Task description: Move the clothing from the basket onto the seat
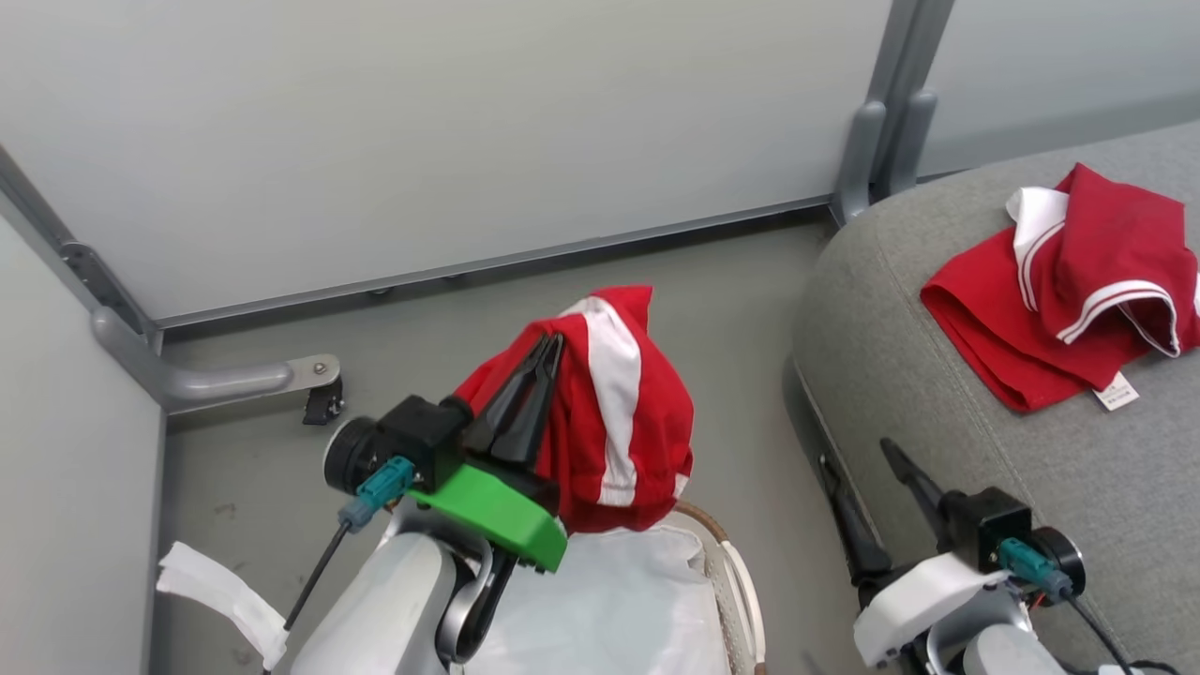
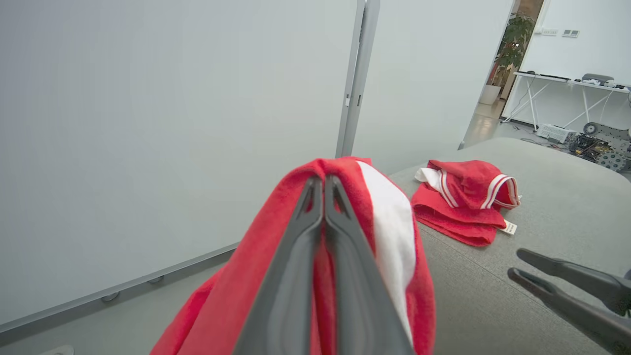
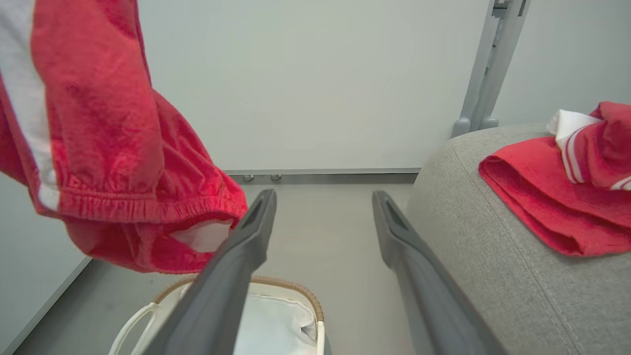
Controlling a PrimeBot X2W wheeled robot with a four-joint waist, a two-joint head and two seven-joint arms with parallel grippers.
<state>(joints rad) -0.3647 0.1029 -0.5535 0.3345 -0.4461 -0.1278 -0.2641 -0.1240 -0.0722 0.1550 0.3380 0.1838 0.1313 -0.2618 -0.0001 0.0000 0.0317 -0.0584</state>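
My left gripper [image 1: 553, 342] is shut on a red garment with a white stripe [image 1: 614, 412], which hangs from its tips in the air above the basket [image 1: 741, 581]. In the left wrist view the same garment [image 2: 389, 231] drapes over the closed fingers [image 2: 296, 276]. A second red garment with white trim [image 1: 1069, 281] lies crumpled on the grey seat [image 1: 900, 356], also visible in the left wrist view [image 2: 463, 197]. My right gripper [image 1: 858, 478] stands open and empty beside the seat's left edge. From the right wrist view the hanging garment [image 3: 108, 162] floats over the basket [image 3: 296, 291].
White partition walls with grey metal posts [image 1: 877, 131] close off the back and left. A metal foot bracket [image 1: 234, 380] sits on the grey floor at the left. White liner fabric [image 1: 609, 609] fills the basket. A white strip [image 1: 220, 591] is attached to my left arm's cable.
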